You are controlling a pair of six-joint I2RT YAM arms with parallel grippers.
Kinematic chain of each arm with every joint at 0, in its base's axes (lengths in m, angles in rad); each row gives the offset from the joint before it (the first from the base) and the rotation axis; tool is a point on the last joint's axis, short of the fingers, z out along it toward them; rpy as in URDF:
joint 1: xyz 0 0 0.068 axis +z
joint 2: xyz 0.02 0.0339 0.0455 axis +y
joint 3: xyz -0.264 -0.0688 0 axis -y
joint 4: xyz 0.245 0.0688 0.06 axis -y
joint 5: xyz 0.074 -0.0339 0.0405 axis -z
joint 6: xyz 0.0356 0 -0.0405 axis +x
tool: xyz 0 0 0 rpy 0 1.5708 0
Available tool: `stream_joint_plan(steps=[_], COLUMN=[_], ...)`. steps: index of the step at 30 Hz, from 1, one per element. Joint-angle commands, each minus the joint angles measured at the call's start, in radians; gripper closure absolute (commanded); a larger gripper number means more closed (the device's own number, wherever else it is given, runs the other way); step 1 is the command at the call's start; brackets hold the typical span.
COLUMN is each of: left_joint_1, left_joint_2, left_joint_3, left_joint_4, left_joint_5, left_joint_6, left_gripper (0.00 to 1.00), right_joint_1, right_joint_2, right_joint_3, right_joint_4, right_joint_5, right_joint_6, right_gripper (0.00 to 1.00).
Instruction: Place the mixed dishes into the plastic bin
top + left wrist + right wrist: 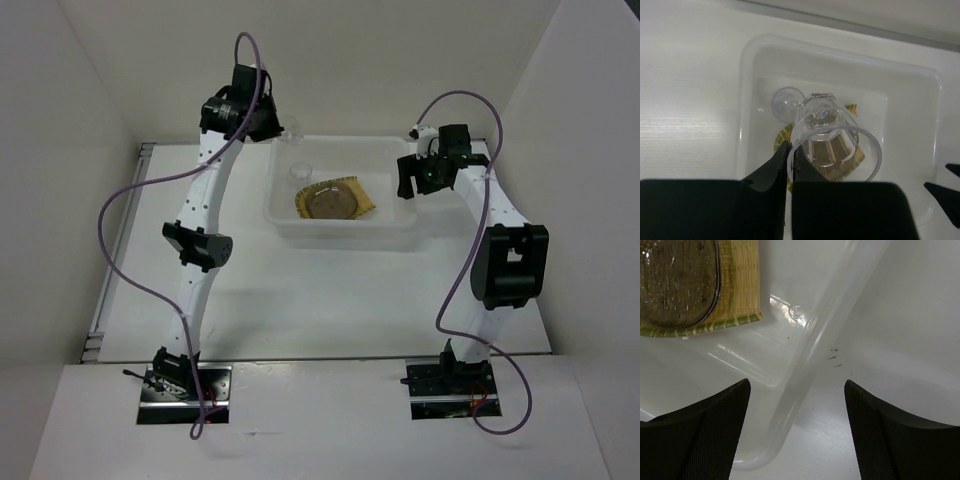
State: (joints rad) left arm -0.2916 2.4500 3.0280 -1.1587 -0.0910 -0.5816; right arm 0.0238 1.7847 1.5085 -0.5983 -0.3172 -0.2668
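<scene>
1. Left pincer (790, 152) is narrow, fingers clamped on the wall of the cup (832, 135) at its rim, one finger inside, one outside
2. Cup sticks out ahead of the fingertips, tilted, mouth toward the wrist camera, base pointing down into the bin (747, 100)
3. Top view puts that pincer at the bin's far-left corner; can't tell how high the cup hangs above the floor
4. In the bin: plate (362, 200) lies flat on the floor with a grey dish (328, 203) on top of it
5. Second clear cup (786, 102) sits on the bin floor just beside the plate, toward the far-left corner
6. Right pincer (796, 385) is wide, holding nothing, fingers straddling the bin rim near a corner; plate edge is near it, not touching
7. Bin sits on the counter (300, 300) between the two arms
</scene>
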Motion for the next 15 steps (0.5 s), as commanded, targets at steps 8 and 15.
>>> stream_joint_plan(steps=[8, 15], left_joint_1=[-0.133, -0.233], left_joint_2=[0.104, 0.185], left_joint_3=[0.097, 0.107], left_joint_4=[-0.090, -0.058], left_joint_5=[0.101, 0.161], left_joint_6=[0.034, 0.034], left_gripper=[1.00, 1.00], right_joint_1=[0.011, 0.011], right_joint_2=[0.071, 0.081], right_joint_3=[0.042, 0.019], right_joint_4=[0.069, 0.048], right_joint_5=[-0.036, -0.100], right_joint_6=[-0.023, -0.051], right_gripper=[0.29, 0.47])
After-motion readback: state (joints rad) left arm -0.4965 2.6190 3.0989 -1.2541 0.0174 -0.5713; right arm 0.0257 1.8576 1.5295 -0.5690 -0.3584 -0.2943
